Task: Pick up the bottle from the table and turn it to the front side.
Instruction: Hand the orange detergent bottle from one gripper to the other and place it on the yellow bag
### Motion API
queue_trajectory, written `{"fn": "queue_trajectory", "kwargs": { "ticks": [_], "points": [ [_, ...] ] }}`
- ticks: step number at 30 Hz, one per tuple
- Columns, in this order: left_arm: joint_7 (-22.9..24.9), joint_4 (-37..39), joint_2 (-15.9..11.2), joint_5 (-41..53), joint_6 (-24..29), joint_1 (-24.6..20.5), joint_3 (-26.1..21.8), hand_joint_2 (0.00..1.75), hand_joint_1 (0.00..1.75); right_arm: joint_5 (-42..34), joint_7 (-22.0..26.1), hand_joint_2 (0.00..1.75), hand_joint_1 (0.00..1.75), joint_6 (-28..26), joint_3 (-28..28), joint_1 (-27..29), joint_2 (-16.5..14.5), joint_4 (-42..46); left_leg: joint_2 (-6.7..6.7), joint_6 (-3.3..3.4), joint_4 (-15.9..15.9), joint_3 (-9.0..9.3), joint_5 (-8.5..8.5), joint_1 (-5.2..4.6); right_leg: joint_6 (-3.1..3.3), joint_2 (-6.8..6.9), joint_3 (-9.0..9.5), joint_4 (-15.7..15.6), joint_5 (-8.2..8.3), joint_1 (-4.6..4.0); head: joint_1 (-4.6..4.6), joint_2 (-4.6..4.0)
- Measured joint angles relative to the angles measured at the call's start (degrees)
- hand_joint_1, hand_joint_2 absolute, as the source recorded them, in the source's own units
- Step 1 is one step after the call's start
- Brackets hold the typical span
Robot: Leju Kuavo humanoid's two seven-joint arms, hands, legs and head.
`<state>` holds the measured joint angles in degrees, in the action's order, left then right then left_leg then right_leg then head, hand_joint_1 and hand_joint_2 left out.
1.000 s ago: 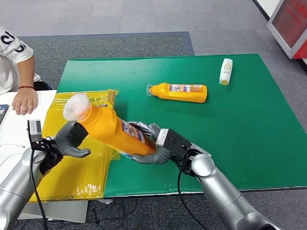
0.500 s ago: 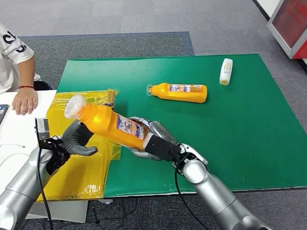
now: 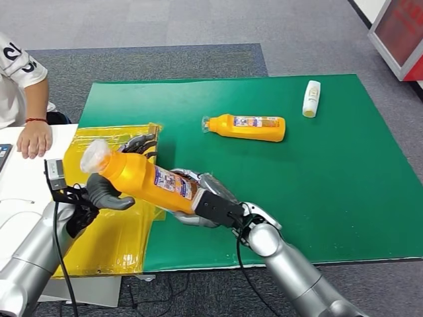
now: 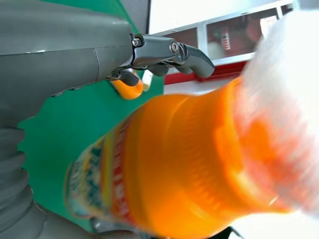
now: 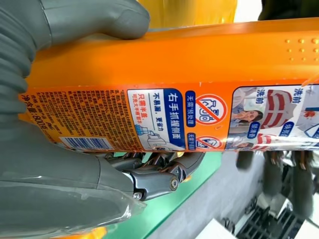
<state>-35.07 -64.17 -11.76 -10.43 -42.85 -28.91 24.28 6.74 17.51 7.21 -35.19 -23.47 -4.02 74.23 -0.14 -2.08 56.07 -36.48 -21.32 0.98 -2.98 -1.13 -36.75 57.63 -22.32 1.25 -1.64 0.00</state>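
An orange bottle with a clear-wrapped cap and a printed label is held in the air over the left edge of the green mat, cap end pointing left and slightly up. My right hand grips its base end; the right wrist view shows the thumb over the bottle and the fingers under the label. My left hand sits at the neck with its thumb beneath and its fingers stretched out behind. In the left wrist view those fingers stand apart from the bottle.
A second orange bottle lies on its side mid-mat, and a small white bottle lies at the far right. A yellow plastic sheet covers the left edge. A person's hand rests on the white table.
The bottle has shifted left and its cap end has dropped lower. My right hand followed it left. My left hand's fingers have spread out behind the neck.
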Motion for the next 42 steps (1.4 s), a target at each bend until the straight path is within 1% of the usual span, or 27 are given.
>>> {"fn": "queue_trajectory", "kwargs": {
  "ticks": [11, 22, 27, 30, 35, 42],
  "points": [
    [-0.96, 0.04, 1.21, -0.16, -0.11, -0.29, -0.42, 1.75, 0.0, 1.61, 0.1, 1.75, 1.75, -1.23, -0.5, 0.78, -0.38, 0.65, 0.0, 0.0, 0.0, 0.0, 0.0, 0.0, 0.0, 0.0, 0.0, 0.0, 0.0, 0.0, -0.01, 0.0],
    [-1.09, 0.02, 1.92, -0.89, -0.27, 0.19, -1.86, 1.75, 0.0, 8.58, 0.16, 1.75, 1.75, -7.2, -0.86, 2.46, -0.38, 4.69, 0.0, 0.0, 0.0, -0.01, 0.0, 0.0, 0.0, 0.0, 0.0, 0.0, 0.0, 0.0, 0.01, 0.0],
    [-0.65, -0.09, 2.01, -1.62, -0.93, 0.92, -2.32, 1.75, 0.0, 10.67, -0.21, 1.75, 1.75, -8.48, -1.31, 3.27, -0.38, 6.04, 0.0, 0.0, 0.0, -0.01, 0.0, 0.0, 0.0, 0.0, 0.0, 0.0, 0.0, 0.0, -0.01, 0.0],
    [-0.46, -0.16, 2.05, -1.74, -1.7, 1.13, -2.62, 1.75, 0.0, 10.5, -0.65, 1.75, 1.75, -7.57, -1.71, 3.37, -0.38, 6.21, 0.0, 0.0, 0.0, -0.01, 0.0, 0.0, 0.0, 0.0, 0.0, 0.0, 0.0, 0.0, -0.01, 0.0],
    [-0.41, -0.16, 2.05, -1.84, -4.01, 0.93, -2.51, 1.75, 0.0, 8.69, -1.03, 1.75, 1.75, -4.13, -2.34, 2.86, -0.38, 5.7, 0.0, 0.0, 0.0, -0.01, 0.0, 0.0, 0.0, 0.0, 0.0, 0.0, 0.0, 0.0, -0.01, 0.0],
    [-1.33, 0.69, 1.7, -1.46, -6.92, -1.0, -1.1, 1.75, 0.0, 6.78, -0.87, 1.75, 1.75, -1.31, -3.58, 1.33, -0.38, 4.01, 0.0, 0.0, 0.0, -0.01, 0.0, 0.0, 0.0, 0.0, 0.0, 0.0, 0.0, 0.0, 0.0, -0.01]
  ]
}}
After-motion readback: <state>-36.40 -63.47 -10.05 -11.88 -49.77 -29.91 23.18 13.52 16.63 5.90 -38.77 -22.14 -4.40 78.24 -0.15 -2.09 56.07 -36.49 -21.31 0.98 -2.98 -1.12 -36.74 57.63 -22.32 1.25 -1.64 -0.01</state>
